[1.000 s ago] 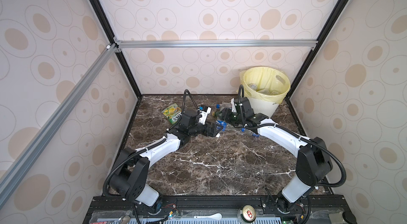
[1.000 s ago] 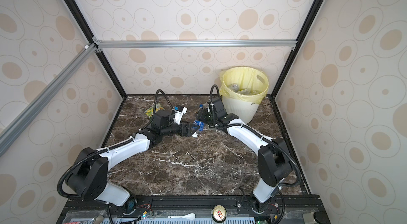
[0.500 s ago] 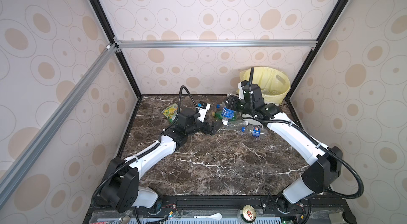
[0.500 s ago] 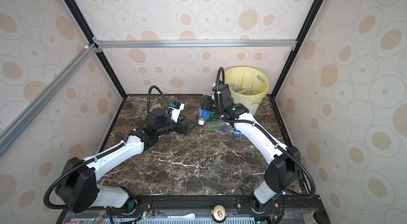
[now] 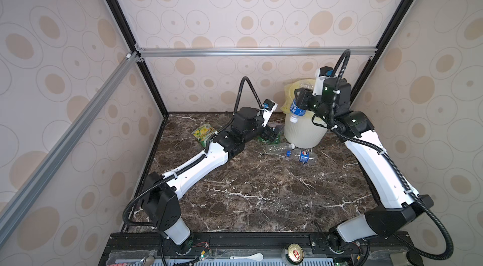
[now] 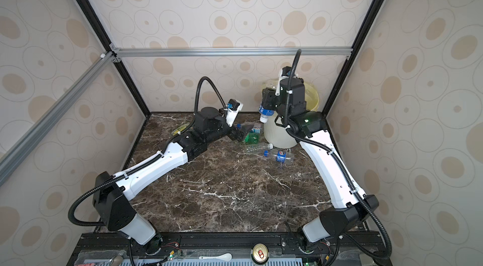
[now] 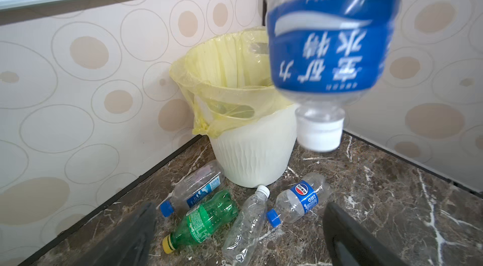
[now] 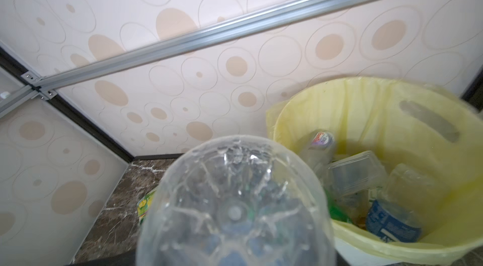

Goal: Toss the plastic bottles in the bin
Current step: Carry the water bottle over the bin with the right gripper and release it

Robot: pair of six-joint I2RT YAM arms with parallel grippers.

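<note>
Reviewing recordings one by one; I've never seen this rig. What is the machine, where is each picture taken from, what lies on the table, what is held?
Two robot arms work on a marble table, each ending in a two-fingered gripper. Two pictures look down from overhead; two come from cameras on the wrists. The right gripper is shut on a blue-labelled bottle, cap down, near the bin. The left gripper is open, low, pointed at bottles lying by the bin: a green bottle, a white-capped bottle, a Pepsi bottle, a blue-capped bottle. A snack packet lies further left.
</note>
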